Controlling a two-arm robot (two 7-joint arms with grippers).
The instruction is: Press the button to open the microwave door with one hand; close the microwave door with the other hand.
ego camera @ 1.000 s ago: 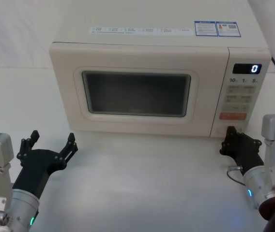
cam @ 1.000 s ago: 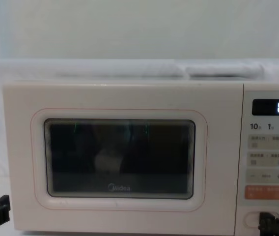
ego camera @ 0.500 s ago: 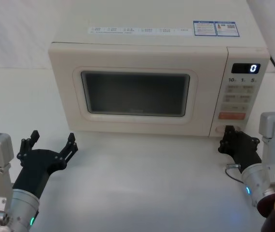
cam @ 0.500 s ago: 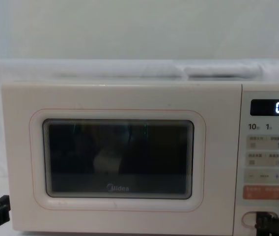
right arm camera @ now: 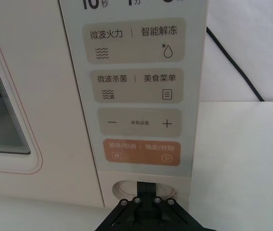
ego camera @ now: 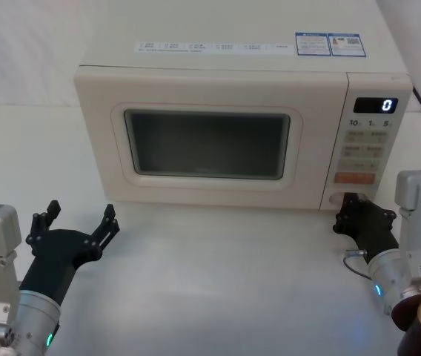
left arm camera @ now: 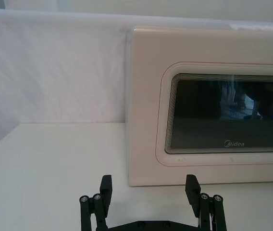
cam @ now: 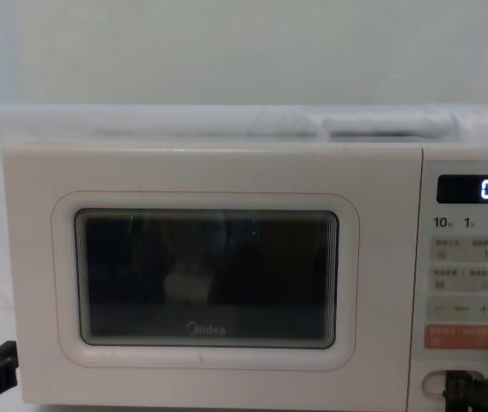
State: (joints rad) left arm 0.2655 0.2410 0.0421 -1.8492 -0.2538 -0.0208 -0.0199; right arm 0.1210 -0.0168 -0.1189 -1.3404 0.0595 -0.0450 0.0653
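The microwave stands at the far middle of the white tabletop [ego camera: 218, 252]; the microwave door [ego camera: 210, 133] is flush with the front, its dark window [cam: 205, 275] and grey logo facing the robot; the narrow control panel [ego camera: 366, 141] sits on the right side of the front, its display [ego camera: 376, 105] showing a zero.

The button [right arm camera: 127, 188] is at the bottom of that panel, under the orange key [right arm camera: 140, 151]; the right gripper [ego camera: 349, 210] is over the tabletop's right part, its tip against the button; in the right wrist view its fingers [right arm camera: 146, 190] are drawn together into one narrow tip that lies in the button's recess; in the chest view the black tip covers the button's right part.

The left gripper [ego camera: 77, 215] hovers over the near left part of the tabletop, well apart from the door; its fingers [left arm camera: 106, 185] are spread wide and grip nothing; from its wrist camera it points at the door's lower left corner.

A black cable [right arm camera: 232, 62] runs down the white backdrop to the right of the microwave.
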